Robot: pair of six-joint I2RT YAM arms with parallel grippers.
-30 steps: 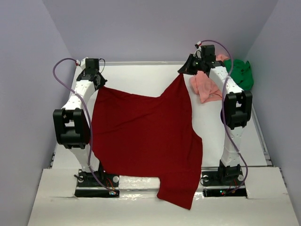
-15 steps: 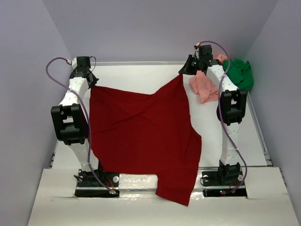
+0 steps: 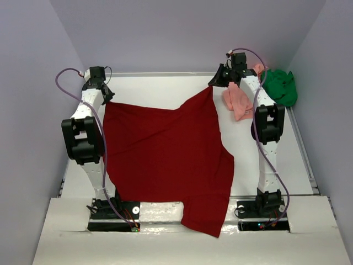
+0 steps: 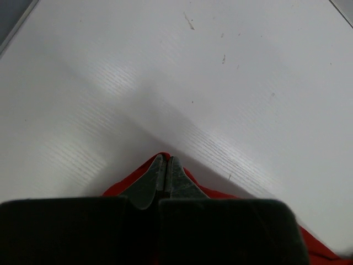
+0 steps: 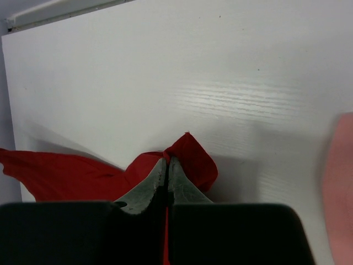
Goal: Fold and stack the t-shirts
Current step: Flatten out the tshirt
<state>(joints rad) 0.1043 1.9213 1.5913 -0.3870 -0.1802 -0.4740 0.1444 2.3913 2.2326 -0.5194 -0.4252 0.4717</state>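
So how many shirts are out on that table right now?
3. The dark red shirt is spread across the middle, a sleeve hanging over the near edge. The pink shirt lies crumpled at the far right. The green shirt is bunched in the far right corner. Others could be hidden underneath.

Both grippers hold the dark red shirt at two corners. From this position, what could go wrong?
1. The left gripper and right gripper each pinch only a small tip of the dark red shirt; a pull could slip it free.
2. Its near end hangs over the near edge of the table, so it may drag or bunch when moved.
3. The right gripper is close to the salmon pink shirt; a sideways move might disturb it.
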